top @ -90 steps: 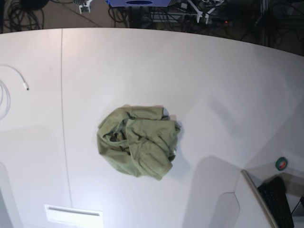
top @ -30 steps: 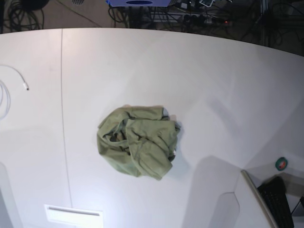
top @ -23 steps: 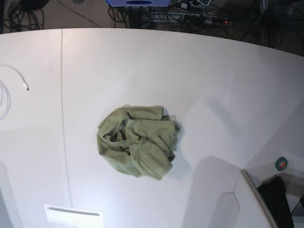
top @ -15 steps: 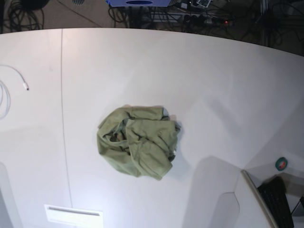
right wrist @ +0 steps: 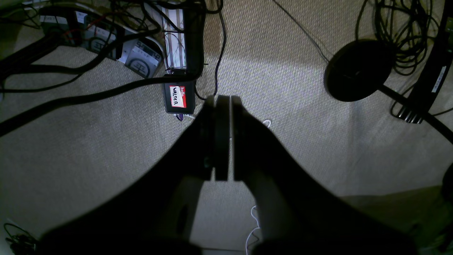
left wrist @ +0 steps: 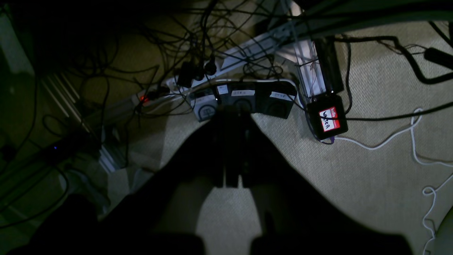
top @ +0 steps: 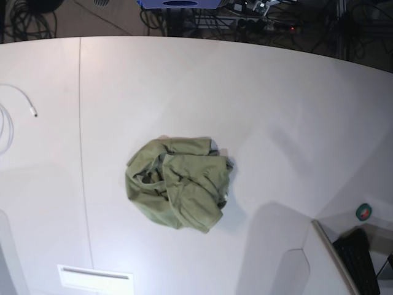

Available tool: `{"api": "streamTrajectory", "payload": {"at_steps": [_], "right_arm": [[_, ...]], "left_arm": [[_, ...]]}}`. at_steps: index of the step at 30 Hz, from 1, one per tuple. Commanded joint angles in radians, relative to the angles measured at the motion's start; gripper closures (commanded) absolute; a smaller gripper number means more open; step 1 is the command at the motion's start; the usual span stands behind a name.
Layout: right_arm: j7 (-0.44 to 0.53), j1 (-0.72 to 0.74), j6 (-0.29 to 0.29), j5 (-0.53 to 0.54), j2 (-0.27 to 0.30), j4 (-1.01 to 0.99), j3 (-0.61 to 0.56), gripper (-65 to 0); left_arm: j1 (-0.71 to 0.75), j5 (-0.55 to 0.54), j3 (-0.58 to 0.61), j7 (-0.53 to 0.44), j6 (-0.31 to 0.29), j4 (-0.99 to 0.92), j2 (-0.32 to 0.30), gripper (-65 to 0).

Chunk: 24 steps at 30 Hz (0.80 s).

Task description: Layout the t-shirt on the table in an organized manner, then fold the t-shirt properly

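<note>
The olive-green t-shirt (top: pixel 177 182) lies crumpled in a ball near the middle of the white table (top: pixel 276 104) in the base view. Only the tip of my left gripper shows in the base view, at the top edge. In the left wrist view my left gripper (left wrist: pixel 231 115) is shut and empty, hanging over the carpet and cables beyond the table. In the right wrist view my right gripper (right wrist: pixel 222 99) is shut and empty, also over the carpet. The shirt shows in neither wrist view.
A white cable (top: pixel 19 98) lies at the table's left edge. A green tape roll (top: pixel 364 212) and a black keyboard (top: pixel 359 261) sit at the lower right. A thin dark seam (top: pixel 80 123) runs down the left. Cables and power boxes (right wrist: pixel 178 97) cover the floor.
White arm parts seen at the far edge three seconds ago have partly left the base view. The shirt has not moved.
</note>
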Motion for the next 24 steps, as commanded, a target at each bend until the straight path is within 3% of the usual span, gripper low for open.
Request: {"api": "streamTrajectory", "payload": {"at_steps": [1,24], "right_arm": [[0.008,-0.012,0.004,0.002,0.002,-0.002,0.001,0.0],[0.008,-0.004,0.004,0.002,0.002,-0.002,0.0,0.0]], "left_arm": [[0.009,-0.003,0.0,-0.008,0.005,0.0,-0.006,0.0],[0.012,-0.003,-0.002,-0.01,0.005,0.003,-0.006,0.0]]}}
